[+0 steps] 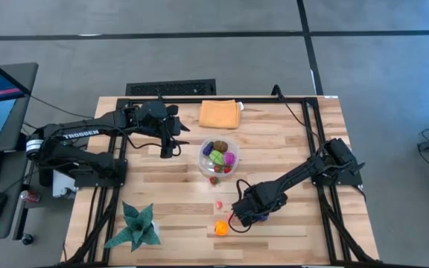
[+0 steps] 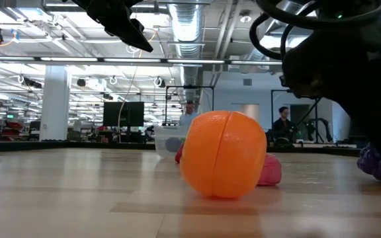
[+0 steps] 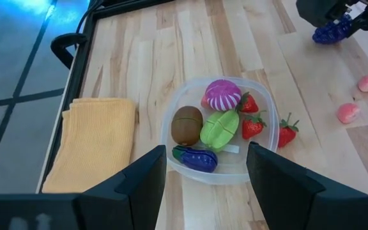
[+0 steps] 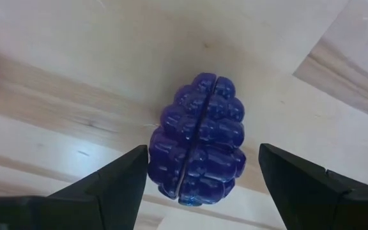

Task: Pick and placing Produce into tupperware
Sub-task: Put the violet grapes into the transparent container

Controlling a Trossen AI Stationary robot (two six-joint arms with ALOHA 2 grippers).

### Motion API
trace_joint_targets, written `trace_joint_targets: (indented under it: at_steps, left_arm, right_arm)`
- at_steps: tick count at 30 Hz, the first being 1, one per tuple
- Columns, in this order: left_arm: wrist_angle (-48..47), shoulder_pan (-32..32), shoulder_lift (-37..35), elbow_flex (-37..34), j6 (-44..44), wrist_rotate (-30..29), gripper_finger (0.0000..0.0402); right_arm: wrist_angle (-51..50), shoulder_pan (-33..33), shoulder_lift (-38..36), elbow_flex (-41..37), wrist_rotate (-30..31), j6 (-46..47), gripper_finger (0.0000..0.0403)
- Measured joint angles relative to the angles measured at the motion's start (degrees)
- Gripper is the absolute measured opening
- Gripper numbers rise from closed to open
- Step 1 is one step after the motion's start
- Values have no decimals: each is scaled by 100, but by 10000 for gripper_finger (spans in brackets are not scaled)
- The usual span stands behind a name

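Note:
The clear tupperware [image 1: 202, 160] stands mid-table and holds a brown piece [image 3: 187, 124], a green piece [image 3: 219, 128], a magenta-striped piece [image 3: 223, 94], a dark purple piece [image 3: 197, 158] and red strawberries [image 3: 251, 126]. My left gripper [image 1: 168, 146] hovers open and empty just left of it. Near the front, my right gripper [image 1: 249, 216] points down, open, over a purple grape bunch [image 4: 200, 147] that lies on the table. Its fingers [image 4: 110, 185] stand on either side of the bunch, with a clear gap on one side.
An orange fruit [image 1: 221, 228] and pink pieces [image 1: 218, 203] lie near the front, left of my right gripper. One strawberry [image 3: 288, 133] lies beside the tupperware. A folded orange cloth [image 1: 220, 114] lies at the back, and a green spiky plant [image 1: 136, 227] at the front left.

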Motion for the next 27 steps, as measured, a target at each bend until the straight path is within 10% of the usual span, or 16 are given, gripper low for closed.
trace_joint_targets:
  at_steps: [27]
  left_arm:
    - [-1, 1, 0, 0, -80, 1, 208]
  right_arm:
    - [157, 11, -9, 0, -47, 48, 251]
